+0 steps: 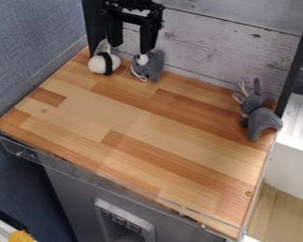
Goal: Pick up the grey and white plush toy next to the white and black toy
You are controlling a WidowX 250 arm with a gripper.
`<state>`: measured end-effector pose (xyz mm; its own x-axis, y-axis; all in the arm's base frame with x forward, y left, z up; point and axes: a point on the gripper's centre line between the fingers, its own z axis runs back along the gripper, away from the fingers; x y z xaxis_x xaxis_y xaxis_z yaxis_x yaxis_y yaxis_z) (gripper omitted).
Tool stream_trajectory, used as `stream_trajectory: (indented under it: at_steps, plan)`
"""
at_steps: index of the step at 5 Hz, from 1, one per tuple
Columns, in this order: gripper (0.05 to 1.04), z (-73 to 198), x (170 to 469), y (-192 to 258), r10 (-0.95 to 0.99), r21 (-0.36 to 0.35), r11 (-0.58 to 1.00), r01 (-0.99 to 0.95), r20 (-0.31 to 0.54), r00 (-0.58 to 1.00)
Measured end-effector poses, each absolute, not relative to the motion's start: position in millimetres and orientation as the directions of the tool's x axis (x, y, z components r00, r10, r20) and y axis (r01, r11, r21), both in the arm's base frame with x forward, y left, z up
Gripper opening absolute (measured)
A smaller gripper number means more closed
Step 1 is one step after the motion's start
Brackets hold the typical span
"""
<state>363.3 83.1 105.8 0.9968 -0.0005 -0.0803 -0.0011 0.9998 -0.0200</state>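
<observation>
Open gripper over back corner, two plush toys below

Black gripper (130, 43) is seen at the top of the view, over the back of the wooden tabletop (138, 125); its fingers are spread apart, pointed down, nothing clasped between them. Grey mouse-like plush (155, 66) is placed right under the fingertip on the view's right; that fingertip is overlapped with the toy's top, contact can't be told; a white patch and a thin pale cord are seen on the toy's near side.

White rounded toy (97, 64) is placed just below the other fingertip, slightly toward the view's left; it is wrapped by a black band; it is set beside the grey plush, a small gap left between them.

Grey long-eared plush (262, 119) is located well apart from the gripper, toward the view's right and nearer the camera, by the tabletop's right edge; ears are pointed up, pinkish inner ear seen.

Behind the gripper, a whitewashed plank board (204, 45) is stood upright; at the view's left of the gripper, a blue-grey wall (27, 47) is seen; well in front of it, the tabletop's near edge is lined by a clear strip (132, 186), with a grey panel (72, 194) below.
</observation>
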Motion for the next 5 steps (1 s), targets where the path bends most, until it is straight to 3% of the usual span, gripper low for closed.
stream_trajectory:
  at_steps: [2, 4, 5]
  plan:
    - [0.999, 99.4, 363.4, 85.2, -0.291, -0.043, 0.957, 0.288, -0.106, 0.951]
    - [0.997, 101.3, 376.6, 78.5, -0.678, -0.063, 0.735, 0.676, -0.088, 0.729]
    - [0.995, 86.7, 384.0, 74.6, -0.806, -0.068, 0.591, 0.803, -0.076, 0.587]
